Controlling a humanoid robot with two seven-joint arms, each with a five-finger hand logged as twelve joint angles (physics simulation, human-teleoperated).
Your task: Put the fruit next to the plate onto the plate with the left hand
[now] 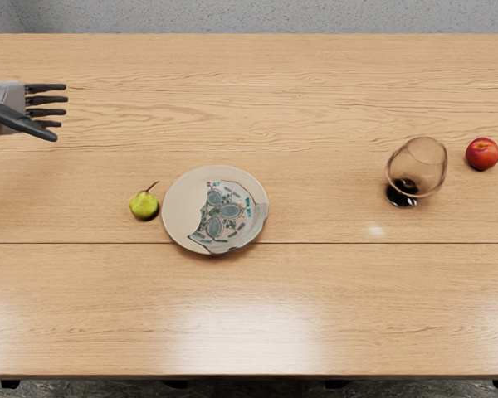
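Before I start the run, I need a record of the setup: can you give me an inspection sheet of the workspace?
Surface: wooden table, glare near the front.
Job's things: green pear close beside the left rim of the patterned plate, not yet on it.
Clutter: glass at right; red fruit beside it.
Grippers: left hand at the left edge, fingers spread, holding nothing; right hand not in view.
Cables: nothing seen.
Surroundings: grey ground beyond the far edge.
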